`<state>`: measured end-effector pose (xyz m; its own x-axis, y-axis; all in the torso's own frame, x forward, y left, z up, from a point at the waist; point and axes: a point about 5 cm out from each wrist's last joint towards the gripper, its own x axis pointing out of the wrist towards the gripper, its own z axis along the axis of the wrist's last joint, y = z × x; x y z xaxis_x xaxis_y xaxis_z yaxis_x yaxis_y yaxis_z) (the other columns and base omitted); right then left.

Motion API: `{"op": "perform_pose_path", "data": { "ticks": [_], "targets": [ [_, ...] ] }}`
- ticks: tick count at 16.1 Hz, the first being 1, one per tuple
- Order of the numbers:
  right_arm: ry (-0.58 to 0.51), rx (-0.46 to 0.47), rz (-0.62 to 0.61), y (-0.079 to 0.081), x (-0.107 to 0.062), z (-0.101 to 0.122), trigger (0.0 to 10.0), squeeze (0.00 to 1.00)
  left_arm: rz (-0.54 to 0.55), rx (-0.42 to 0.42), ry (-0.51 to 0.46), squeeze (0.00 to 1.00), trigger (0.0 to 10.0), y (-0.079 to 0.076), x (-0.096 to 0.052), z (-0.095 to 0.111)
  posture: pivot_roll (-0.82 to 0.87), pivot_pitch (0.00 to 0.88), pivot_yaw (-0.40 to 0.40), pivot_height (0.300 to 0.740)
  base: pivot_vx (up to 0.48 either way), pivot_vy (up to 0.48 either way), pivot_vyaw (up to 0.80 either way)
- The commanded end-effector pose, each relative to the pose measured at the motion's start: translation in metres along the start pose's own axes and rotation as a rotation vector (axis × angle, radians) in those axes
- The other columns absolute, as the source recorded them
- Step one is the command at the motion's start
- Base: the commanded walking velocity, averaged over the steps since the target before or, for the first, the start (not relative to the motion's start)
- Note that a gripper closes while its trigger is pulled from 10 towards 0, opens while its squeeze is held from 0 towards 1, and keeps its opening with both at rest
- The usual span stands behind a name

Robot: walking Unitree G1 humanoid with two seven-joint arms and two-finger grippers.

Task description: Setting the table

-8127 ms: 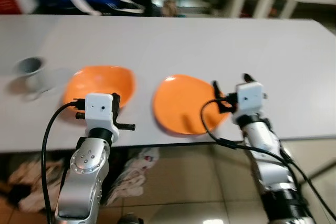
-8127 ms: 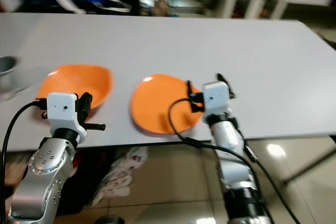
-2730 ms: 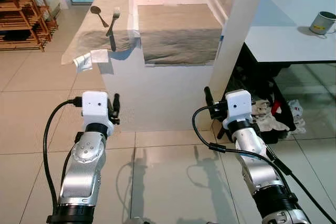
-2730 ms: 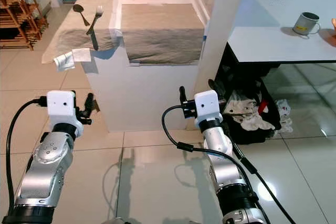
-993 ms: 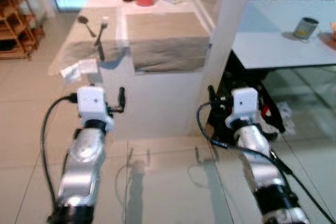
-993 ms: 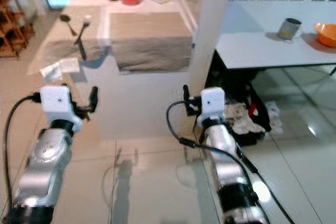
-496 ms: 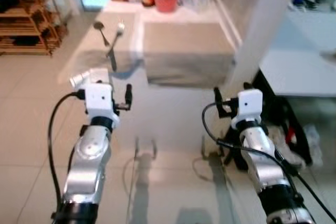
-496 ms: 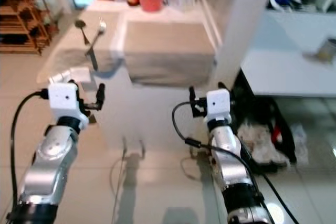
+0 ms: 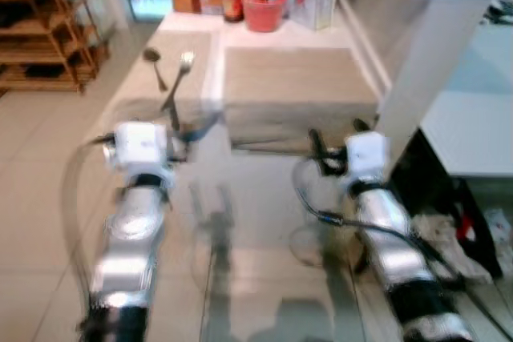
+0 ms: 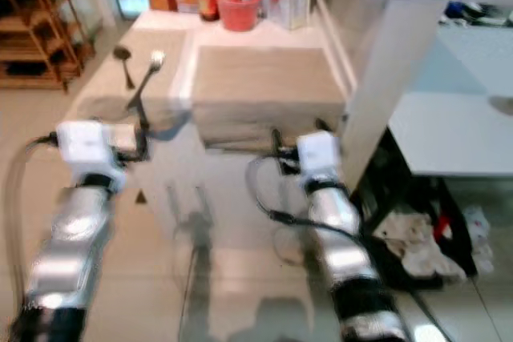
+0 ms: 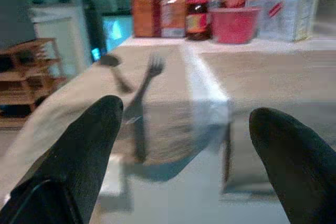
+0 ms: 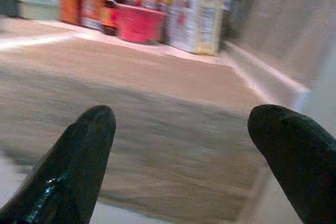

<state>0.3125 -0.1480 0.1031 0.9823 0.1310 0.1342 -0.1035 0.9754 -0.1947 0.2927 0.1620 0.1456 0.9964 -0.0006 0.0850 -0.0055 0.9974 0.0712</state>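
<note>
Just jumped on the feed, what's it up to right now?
The robot faces a white counter covered with beige cloths. A fork and a spoon lie on the left cloth. Both grippers are raised before the counter's near edge, open and empty: the left gripper points toward the cutlery, the right gripper toward the other cloth. Nothing is picked up yet.

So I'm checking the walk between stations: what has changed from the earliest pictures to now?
The robot has left the table with the orange dishes and turned to face a counter. Both grippers, left gripper and right gripper, are open and empty as before. The fork and spoon lie untouched on the counter.
</note>
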Motion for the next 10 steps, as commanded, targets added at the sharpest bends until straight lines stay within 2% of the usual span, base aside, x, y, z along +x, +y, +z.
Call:
{"op": "perform_pose_path", "data": {
  "ticks": [1, 7, 10],
  "targets": [
    [-0.033, 0.008, 0.021, 0.008, 0.005, 0.008, 10.0, 0.00, 0.026, 0.022, -0.023, 0.00, 10.0, 0.010, 0.001, 0.008, 0.03, 0.000, 0.003, 0.740, 0.435, 0.000, 0.00],
    [-0.129, -0.030, 0.040, 0.010, 0.006, 0.025, 10.0, 0.00, 0.029, 0.027, -0.028, 0.00, 10.0, 0.010, 0.002, 0.008, 0.03, 0.000, 0.005, 0.740, 0.434, 0.000, 0.00],
    [-0.130, -0.033, 0.045, 0.011, 0.006, 0.025, 10.0, 0.00, 0.034, 0.035, -0.034, 0.00, 10.0, 0.011, 0.004, 0.010, 0.03, 0.000, 0.005, 0.740, 0.436, 0.000, 0.00]
  ]
}}
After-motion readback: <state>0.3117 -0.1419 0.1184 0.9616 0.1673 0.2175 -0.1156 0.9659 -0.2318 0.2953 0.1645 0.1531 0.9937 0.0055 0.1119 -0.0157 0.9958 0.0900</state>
